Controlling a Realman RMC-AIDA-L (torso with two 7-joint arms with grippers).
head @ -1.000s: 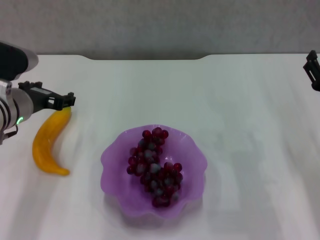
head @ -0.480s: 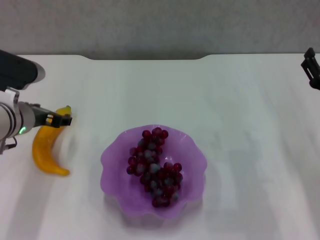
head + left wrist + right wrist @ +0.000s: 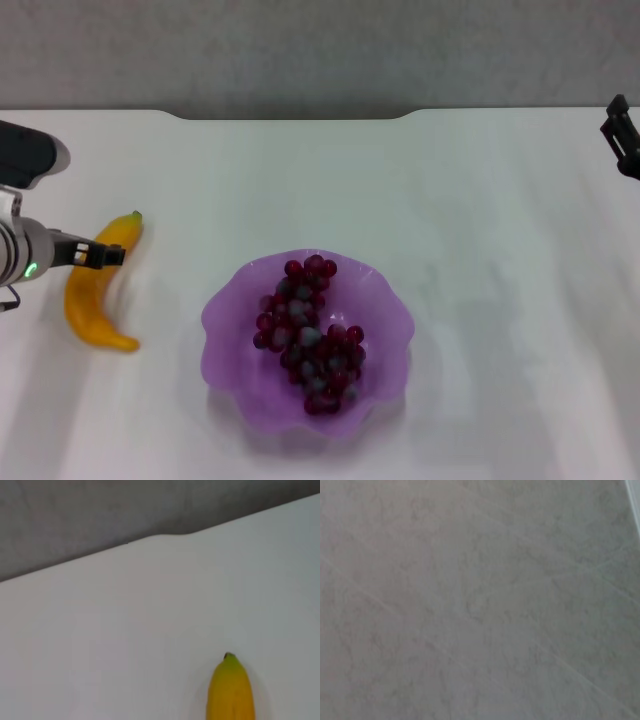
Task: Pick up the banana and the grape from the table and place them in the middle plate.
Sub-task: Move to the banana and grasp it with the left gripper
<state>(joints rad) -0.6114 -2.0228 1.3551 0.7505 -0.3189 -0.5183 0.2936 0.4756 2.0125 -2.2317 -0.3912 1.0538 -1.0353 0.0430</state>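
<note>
Retreating claw: left gripper (image 3: 110, 254) has slid down the banana (image 3: 97, 282); whether clenched, cannot tell.
Grapes (image 3: 311, 334): already in plate (image 3: 225, 310).
Remaining: banana pickup.

The table (image 3: 480, 230) is plain white with no pattern, and the strip beyond its far edge is dull grey. On the left lies the banana (image 3: 92, 290), yellow-orange along its body and shading to a darker green at the far tip, which the left wrist view shows ending in a small black point. The middle plate (image 3: 385, 300) is translucent purple, and the grape (image 3: 310, 335) bunch in it is dark red-purple, some berries dusted with a pale greyish bloom.
</note>
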